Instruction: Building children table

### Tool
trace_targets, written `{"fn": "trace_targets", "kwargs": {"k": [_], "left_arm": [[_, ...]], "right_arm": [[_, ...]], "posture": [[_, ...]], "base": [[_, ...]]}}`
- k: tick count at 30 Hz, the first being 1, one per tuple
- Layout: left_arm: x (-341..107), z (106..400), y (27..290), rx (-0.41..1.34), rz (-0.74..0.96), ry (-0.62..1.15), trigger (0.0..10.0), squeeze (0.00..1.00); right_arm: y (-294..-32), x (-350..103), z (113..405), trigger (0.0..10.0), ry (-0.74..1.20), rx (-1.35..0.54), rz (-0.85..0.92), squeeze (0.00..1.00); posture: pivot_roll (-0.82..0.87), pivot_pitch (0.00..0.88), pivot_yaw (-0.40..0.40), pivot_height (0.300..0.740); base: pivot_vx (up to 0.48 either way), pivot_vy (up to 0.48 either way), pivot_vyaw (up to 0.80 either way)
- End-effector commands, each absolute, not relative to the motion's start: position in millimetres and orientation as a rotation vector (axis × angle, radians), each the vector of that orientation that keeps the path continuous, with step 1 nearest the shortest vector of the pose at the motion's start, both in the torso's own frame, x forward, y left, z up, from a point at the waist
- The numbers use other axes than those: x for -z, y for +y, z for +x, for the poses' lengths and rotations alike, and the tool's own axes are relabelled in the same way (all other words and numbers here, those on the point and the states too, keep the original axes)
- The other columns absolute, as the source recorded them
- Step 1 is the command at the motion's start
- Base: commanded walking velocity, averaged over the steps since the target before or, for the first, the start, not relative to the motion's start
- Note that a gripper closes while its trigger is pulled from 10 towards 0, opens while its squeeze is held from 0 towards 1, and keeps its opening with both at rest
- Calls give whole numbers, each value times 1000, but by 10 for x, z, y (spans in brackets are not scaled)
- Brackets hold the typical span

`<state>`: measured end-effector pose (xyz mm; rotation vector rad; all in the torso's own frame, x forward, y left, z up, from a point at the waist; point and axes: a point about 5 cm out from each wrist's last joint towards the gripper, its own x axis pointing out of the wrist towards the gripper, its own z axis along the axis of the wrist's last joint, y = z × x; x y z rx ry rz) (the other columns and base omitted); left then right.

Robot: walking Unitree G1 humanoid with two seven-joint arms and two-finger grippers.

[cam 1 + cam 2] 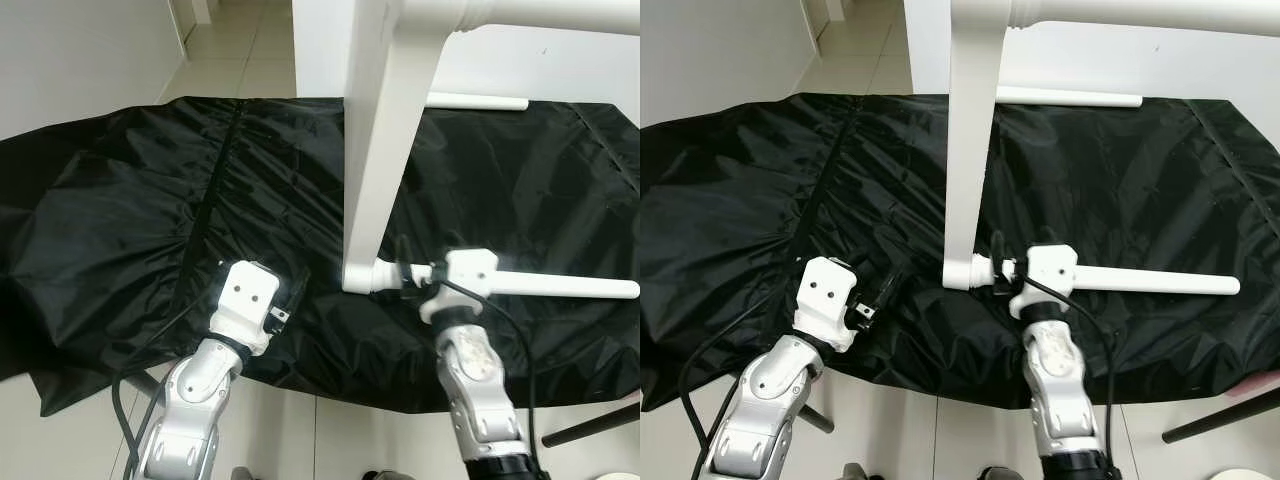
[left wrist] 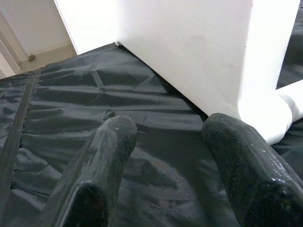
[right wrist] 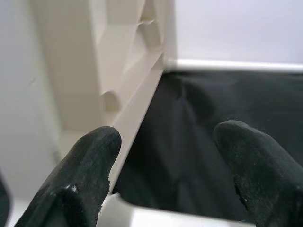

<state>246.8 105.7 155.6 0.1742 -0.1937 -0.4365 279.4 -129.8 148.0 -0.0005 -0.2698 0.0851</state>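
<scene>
A white children's table lies on its side on a black sheet (image 1: 130, 200); its top (image 1: 375, 150) stands on edge. One round white leg (image 1: 560, 286) juts out to the right just above the sheet, another leg (image 1: 480, 101) lies farther back, and a third (image 1: 540, 12) runs overhead. My right gripper (image 1: 405, 270) is open over the near leg, right where it joins the top; the table's underside (image 3: 132, 61) is just to its left. My left gripper (image 1: 295, 290) is open above the sheet, a little left of the top's lower corner (image 2: 265, 118).
The sheet covers a work table on the tiled floor (image 1: 230, 50). A white wall (image 1: 80, 50) rises at the left. A dark leg of the work table shows at the near right, just past the sheet's front edge.
</scene>
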Motion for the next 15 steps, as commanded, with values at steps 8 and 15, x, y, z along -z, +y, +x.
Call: {"fn": "trace_targets", "kwargs": {"k": [8,15], "left_arm": [[-1578,2411,1114,448,201,-185,10000,0],[-1601,2415,1143,433,200,-187,10000,0]], "right_arm": [[-1168,-1337,2902,10000,-170,-107,49,0],[-1136,-1343,2932,10000,-167,-112,55,0]], "posture": [[-41,102,67,740],[-34,108,69,740]], "base": [[0,0,0],[0,0,0]]}}
